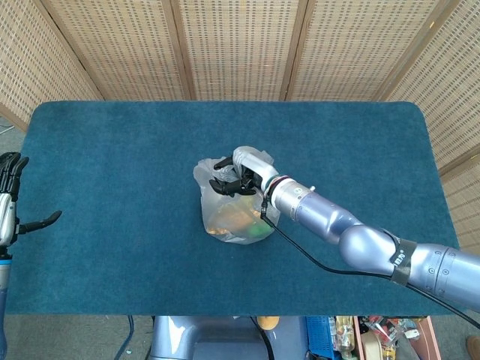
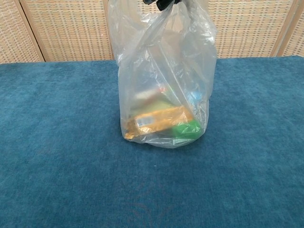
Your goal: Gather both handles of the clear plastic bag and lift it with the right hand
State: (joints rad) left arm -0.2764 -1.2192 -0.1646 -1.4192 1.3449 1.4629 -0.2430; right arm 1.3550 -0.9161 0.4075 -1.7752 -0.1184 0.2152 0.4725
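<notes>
While my right hand (image 1: 238, 174) curls its dark fingers (image 1: 225, 184) around the bunched handles (image 1: 247, 157) of the clear plastic bag (image 2: 161, 80), the bag's bottom rests on the blue table (image 1: 112, 165) near its middle. Through the plastic I see an orange-yellow packet (image 2: 159, 121) lying flat and a green item (image 2: 185, 131) just beside it. My right arm (image 1: 352, 236) stretches in from the near right edge. My left hand (image 1: 11, 202) hangs at the table's left edge, fingers spread, holding nothing, well apart from the bag.
</notes>
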